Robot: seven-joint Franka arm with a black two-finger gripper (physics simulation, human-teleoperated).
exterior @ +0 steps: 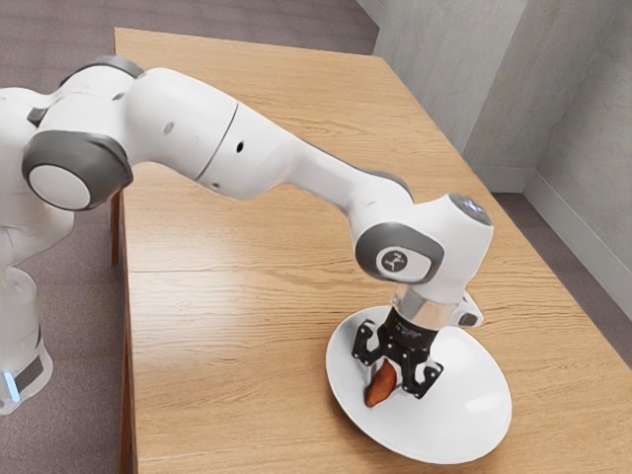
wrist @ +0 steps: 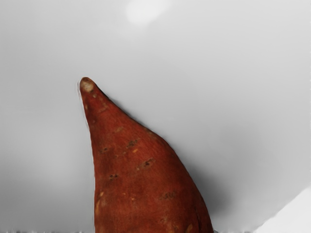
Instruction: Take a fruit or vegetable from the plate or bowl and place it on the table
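Black two-finger gripper (exterior: 395,380) open, fingers astride red-brown tapered sweet potato (wrist: 141,179), above glossy white round plate (exterior: 464,439); prob. stiff, mod. wt., so grip thick mid-section, not tip.

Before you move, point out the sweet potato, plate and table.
Sweet potato (wrist: 138,179): wrist view, middle of its visible skin.
Plate (exterior: 476,393): exterior view, bare inner surface.
Table (exterior: 237,286): exterior view, bare wood of the top.
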